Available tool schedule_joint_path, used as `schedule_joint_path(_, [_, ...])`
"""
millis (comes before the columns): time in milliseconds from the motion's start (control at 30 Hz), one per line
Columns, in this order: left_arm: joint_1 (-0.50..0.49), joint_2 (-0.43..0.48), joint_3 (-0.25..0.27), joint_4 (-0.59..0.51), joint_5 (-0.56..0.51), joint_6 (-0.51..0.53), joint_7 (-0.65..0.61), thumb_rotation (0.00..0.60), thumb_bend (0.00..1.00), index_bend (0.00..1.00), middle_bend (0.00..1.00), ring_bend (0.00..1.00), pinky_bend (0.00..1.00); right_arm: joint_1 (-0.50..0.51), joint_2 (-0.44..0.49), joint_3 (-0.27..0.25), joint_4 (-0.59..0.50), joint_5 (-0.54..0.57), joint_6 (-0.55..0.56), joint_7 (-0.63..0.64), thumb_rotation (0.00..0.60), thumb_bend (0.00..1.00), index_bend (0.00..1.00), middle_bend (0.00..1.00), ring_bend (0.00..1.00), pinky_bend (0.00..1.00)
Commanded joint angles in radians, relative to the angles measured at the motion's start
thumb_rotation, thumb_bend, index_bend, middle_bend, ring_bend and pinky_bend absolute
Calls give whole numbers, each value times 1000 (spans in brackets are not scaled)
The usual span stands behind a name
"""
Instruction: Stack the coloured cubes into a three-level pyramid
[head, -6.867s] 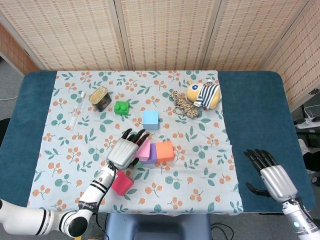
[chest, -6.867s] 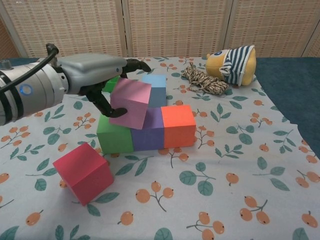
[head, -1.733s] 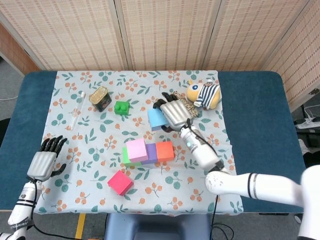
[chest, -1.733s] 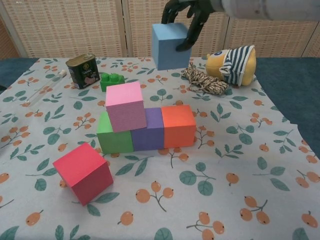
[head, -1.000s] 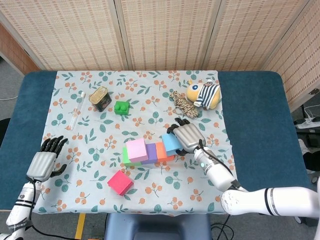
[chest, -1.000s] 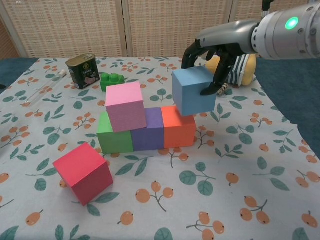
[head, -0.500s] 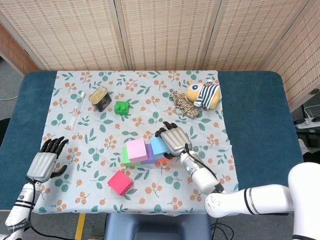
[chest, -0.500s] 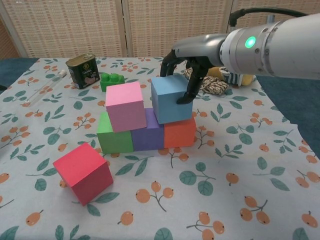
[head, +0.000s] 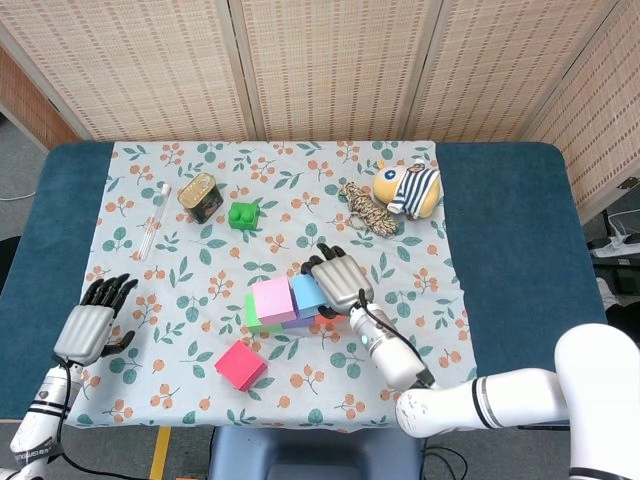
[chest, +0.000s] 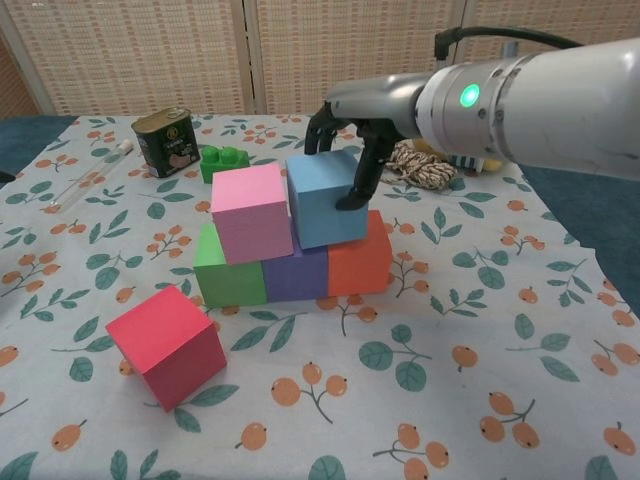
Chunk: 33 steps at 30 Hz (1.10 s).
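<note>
A green cube (chest: 228, 274), a purple cube (chest: 298, 274) and an orange cube (chest: 360, 259) form a row on the floral cloth. A pink cube (chest: 252, 212) sits on the green and purple ones. My right hand (chest: 345, 125) grips a light blue cube (chest: 326, 199) from above, resting it on the purple and orange cubes, right beside the pink one; in the head view the right hand (head: 338, 281) covers much of the blue cube (head: 305, 293). A red cube (chest: 168, 346) lies loose at the front left. My left hand (head: 88, 326) hangs open at the table's left edge.
At the back stand a tin can (chest: 162, 141), a green toy brick (chest: 224, 161), a coiled rope (chest: 412, 163) and a striped plush toy (head: 410, 189). A clear tube (head: 154, 219) lies at the far left of the cloth (chest: 450, 360).
My right hand has carried the blue cube from the back, up and towards me, onto the purple and orange cubes next to the pink one. The left hand has let go of the pink cube and moved away to the table's left edge.
</note>
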Motion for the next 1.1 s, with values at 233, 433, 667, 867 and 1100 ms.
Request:
schedule_joint_path(233, [0,3,1,-2,3,-2,-5,600,344,0,0,0,26,5,-20,0,2,10,23,-19,600,285,614,219,7,134])
schedule_joint_path(433, [0,5,2,-4,5,-2,-6,600,342,0,0,0,27,7,-33,2,8,16,31,-27,600,285,600,219,7,133])
schedule_joint_path(667, [-1,5,3,-4,5,-4,-6,600,341,0,0,0,27,9,-46,7,17,22,35,-33,600,284,589,219,7,134])
schedule_joint_path(867, [0,7,3,-6,4,-5,-7,600,341,0,0,0,27,12,-51,10,17,30,42,-46,600,285,552,219,7,134])
schedule_joint_path(1100, [-1,8,4,-7,5,-8,-8,600,341,0,0,0,26,12,-60,15,18,37,55,-56,600,285,438,218,7,134])
